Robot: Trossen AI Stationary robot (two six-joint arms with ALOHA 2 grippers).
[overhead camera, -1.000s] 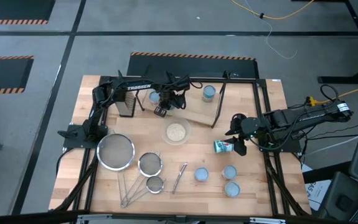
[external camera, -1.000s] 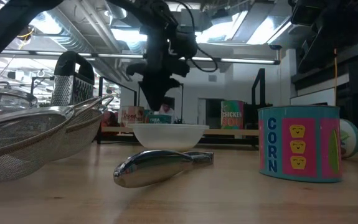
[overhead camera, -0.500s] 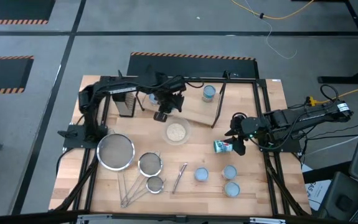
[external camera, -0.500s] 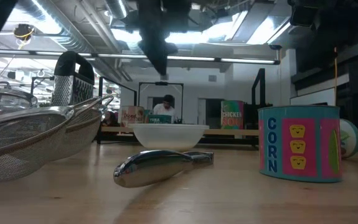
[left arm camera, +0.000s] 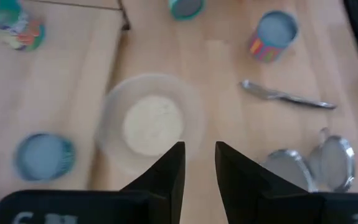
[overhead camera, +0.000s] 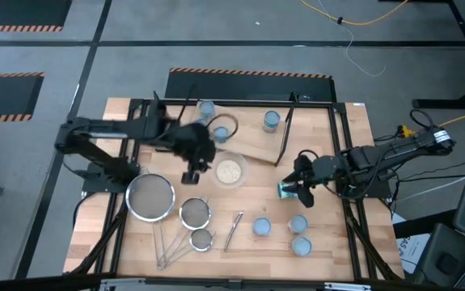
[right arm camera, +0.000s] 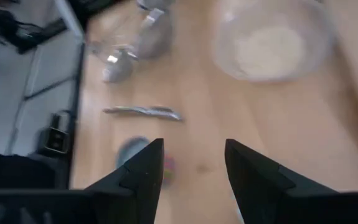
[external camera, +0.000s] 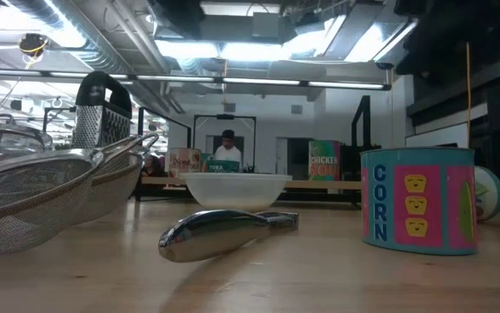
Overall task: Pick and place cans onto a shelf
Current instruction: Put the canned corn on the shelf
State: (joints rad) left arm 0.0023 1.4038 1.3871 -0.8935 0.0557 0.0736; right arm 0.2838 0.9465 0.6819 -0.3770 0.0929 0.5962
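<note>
Three cans stand on the light-wood shelf (overhead camera: 252, 141): one (overhead camera: 206, 107) at its far left, one (overhead camera: 222, 129) beside it, one (overhead camera: 271, 121) farther right. Several more cans are on the table. One (overhead camera: 285, 191) lies on its side and three stand near the front right (overhead camera: 261, 227). My left gripper (overhead camera: 190, 174) is open and empty, above the table left of the bowl of grains (left arm camera: 150, 121). My right gripper (overhead camera: 299, 184) is open, well above the lying can. It does not touch the can. Its wrist view shows empty fingers (right arm camera: 191, 162).
A clear bowl of beige grains (overhead camera: 230, 171) stands mid-table. Three steel strainers (overhead camera: 150, 197) lie at the front left, and a spoon (overhead camera: 234, 230) lies beside them. In the low view a CORN can (external camera: 416, 200) stands near at the right, and a grater (external camera: 102, 109) stands at the left.
My left gripper has risen from the shelf's left part and drawn back toward the table's left and near edges, past the bowl, uncovering two cans on the shelf. My right gripper has shifted a little toward the lying can and turned.
</note>
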